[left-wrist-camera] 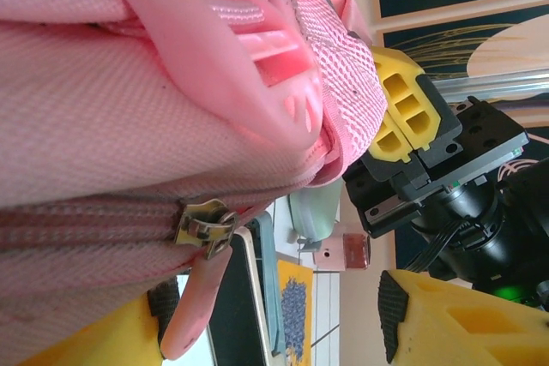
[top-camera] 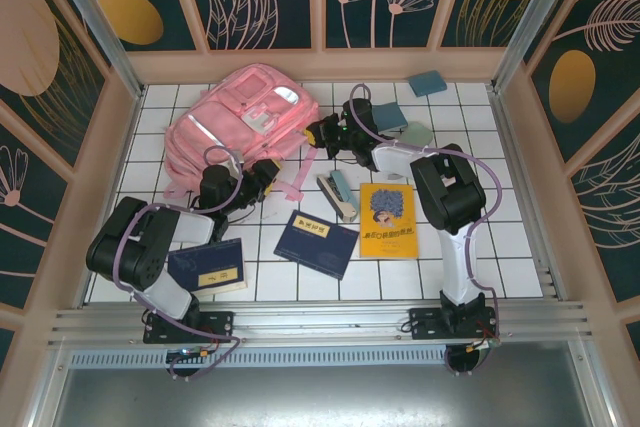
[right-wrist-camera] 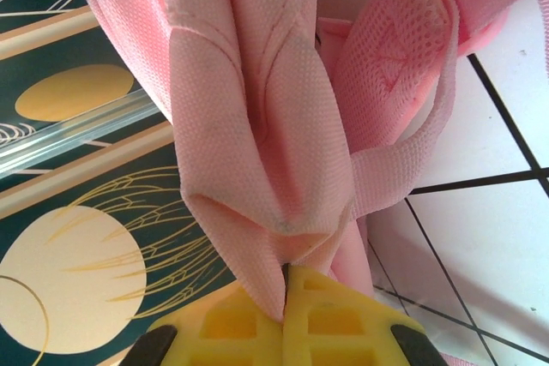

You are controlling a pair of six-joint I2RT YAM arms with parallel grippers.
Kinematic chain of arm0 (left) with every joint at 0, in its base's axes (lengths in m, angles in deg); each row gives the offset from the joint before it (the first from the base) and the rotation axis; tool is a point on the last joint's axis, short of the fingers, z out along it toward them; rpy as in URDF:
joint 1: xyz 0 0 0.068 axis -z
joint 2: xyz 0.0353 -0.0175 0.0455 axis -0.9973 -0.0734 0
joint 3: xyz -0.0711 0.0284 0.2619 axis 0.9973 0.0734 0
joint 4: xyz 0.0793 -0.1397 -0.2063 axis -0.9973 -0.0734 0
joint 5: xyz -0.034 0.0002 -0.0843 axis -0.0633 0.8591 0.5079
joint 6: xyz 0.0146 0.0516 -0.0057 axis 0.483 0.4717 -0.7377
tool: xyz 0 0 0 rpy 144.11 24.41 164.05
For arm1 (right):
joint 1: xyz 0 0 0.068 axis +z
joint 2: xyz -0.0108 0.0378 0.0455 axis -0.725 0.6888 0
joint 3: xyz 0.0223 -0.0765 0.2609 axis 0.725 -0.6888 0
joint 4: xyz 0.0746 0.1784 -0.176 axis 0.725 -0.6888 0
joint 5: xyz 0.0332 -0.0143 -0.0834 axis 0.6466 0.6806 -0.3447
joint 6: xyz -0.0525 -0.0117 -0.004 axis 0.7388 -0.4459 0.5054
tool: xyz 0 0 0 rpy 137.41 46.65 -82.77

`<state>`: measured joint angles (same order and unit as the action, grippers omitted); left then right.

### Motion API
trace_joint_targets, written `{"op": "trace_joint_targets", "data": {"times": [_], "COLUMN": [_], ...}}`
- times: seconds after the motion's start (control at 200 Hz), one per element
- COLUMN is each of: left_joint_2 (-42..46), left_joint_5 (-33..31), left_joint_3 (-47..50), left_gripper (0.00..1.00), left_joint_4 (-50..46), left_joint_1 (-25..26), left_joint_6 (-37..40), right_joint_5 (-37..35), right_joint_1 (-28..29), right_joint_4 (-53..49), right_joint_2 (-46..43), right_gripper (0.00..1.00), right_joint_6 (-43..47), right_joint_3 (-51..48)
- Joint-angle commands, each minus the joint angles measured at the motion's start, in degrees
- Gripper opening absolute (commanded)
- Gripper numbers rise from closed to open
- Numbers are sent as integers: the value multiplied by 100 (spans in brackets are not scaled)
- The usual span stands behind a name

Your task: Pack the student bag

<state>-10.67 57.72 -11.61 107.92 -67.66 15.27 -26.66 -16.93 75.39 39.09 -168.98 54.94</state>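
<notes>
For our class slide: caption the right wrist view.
Right end effector shut on pink student bag fabric, over the white tiled table.

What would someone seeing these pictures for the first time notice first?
The big pink student bag, lying far left on the tiled table, draws the eye. The right gripper has its jaws shut on a fold of the bag's pink fabric, while the left gripper stands open beside a zipper pull. A bright yellow book lies nearer, right of centre.

Yellow book [top-camera: 388, 220] lies beside navy book [top-camera: 316, 243] and perhaps a stapler [top-camera: 338, 194].
</notes>
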Motion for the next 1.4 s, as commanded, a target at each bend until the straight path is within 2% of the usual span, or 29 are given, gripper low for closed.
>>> {"op": "trace_joint_targets", "data": {"times": [0.0,0.195,0.535,0.811,0.976,1.396], "left_joint_2": [-136,-226,-182,-89,186,946], "left_joint_5": [86,53,47,177,364,501], "left_joint_3": [18,13,190,300,352,66], "left_gripper": [64,58,33,0,0,0], "left_joint_4": [389,557,646,658,188,-1873], "left_joint_1": [4,-2,-2,-2,-3,-16], "left_joint_6": [-56,-96,-75,46,448,1619], "right_joint_5": [474,472,420,400,493,445], "right_joint_1": [129,127,107,36,-66,-464], "right_joint_4": [599,596,630,535,16,-1082], "right_joint_2": [-352,-368,-363,-305,-195,4], "right_gripper": [0,0,0,0,0,0], "right_joint_6": [-160,-155,-141,-23,464,1557], "right_joint_3": [-25,-60,-122,-100,159,569]}}
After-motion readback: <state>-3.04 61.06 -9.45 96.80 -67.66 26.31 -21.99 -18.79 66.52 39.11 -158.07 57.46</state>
